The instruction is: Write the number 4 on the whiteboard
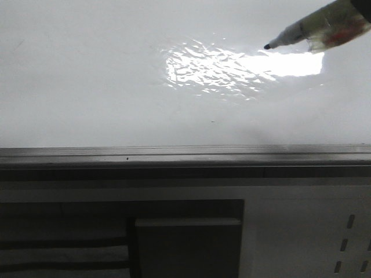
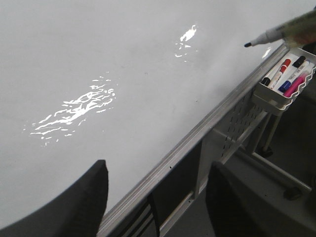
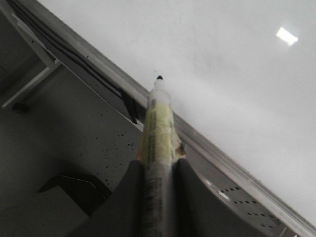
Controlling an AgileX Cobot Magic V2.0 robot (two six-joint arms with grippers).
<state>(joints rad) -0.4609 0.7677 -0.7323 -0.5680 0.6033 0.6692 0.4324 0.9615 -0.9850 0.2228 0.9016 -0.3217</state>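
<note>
The whiteboard (image 1: 87, 87) is glossy white with a bright rippled reflection and bears no writing; no number 4 shows in any view. My right gripper (image 3: 158, 165) is shut on a black-tipped marker (image 3: 159, 123) wrapped in yellowish tape. The marker (image 1: 301, 32) comes in from the upper right, its tip over the board beside the reflection. I cannot tell whether the tip touches the board. The marker also shows in the left wrist view (image 2: 281, 32). My left gripper (image 2: 158, 170) is open and empty, over the board's (image 2: 98, 59) railed edge.
A grey metal rail (image 1: 185, 153) runs along the board's near edge. Below it are a white perforated panel (image 1: 348, 231) and a dark recess (image 1: 185, 243). A white tray (image 2: 276, 101) with several coloured markers hangs off the frame. A tiny dark speck (image 1: 211, 121) lies on the board.
</note>
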